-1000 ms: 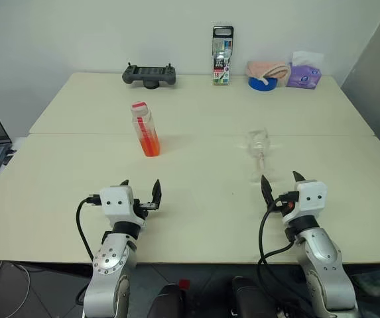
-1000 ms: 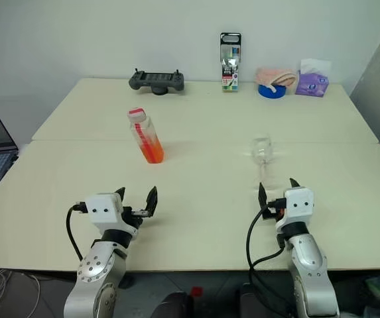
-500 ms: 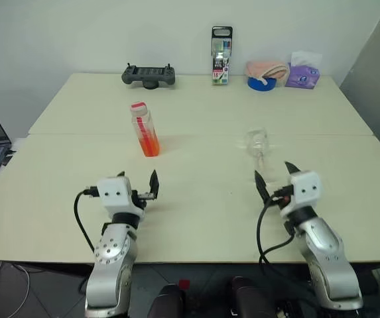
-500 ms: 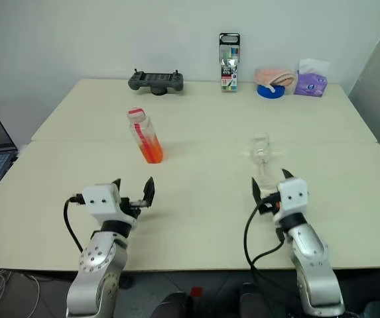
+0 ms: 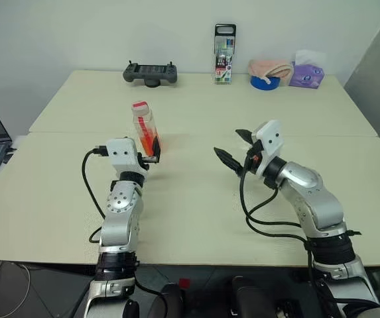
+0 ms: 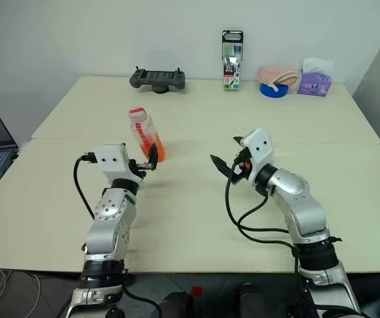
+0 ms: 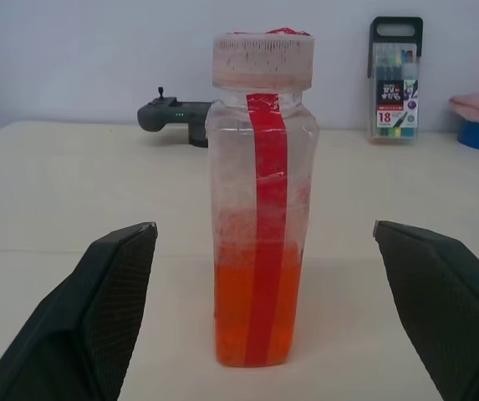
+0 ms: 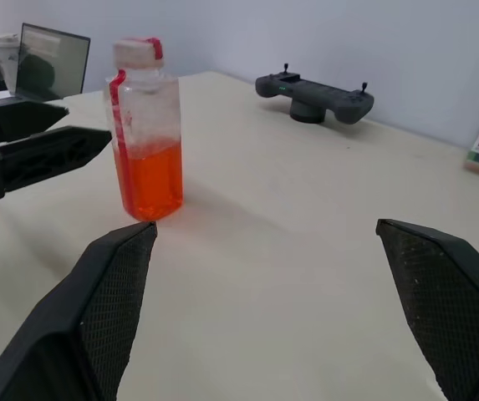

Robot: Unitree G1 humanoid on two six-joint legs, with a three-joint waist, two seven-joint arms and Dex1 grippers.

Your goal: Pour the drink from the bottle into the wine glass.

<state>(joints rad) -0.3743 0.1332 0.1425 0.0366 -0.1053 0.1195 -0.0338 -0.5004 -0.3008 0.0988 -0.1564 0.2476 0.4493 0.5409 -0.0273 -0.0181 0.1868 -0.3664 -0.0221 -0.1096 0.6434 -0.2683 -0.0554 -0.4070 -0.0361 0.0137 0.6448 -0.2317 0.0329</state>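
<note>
Left wrist view: the bottle [image 7: 262, 200], a small squarish clear plastic vessel with a ribbed pale cap and a red band down its face, is seen upright on the matte cream table [image 5: 196, 218], centred between the spread fingers [image 7: 97, 309] of the left gripper [image 5: 151, 147], which are not yet closed on it. The drink [image 7: 256, 313], a translucent orange-red liquid, fills roughly the lower third. The right gripper [image 5: 233, 147] is held equally wide, empty, and turned toward the bottle; the wine glass cannot be made out behind that arm. A risk is judged in the smooth, light bottle being tipped or pushed along the table if one textured black finger meets it first, and in the unseen thin-stemmed glass being struck by the right forearm. A black controller [image 5: 150, 73] and a marker box [image 5: 224, 45] stand well apart at the far edge
</note>
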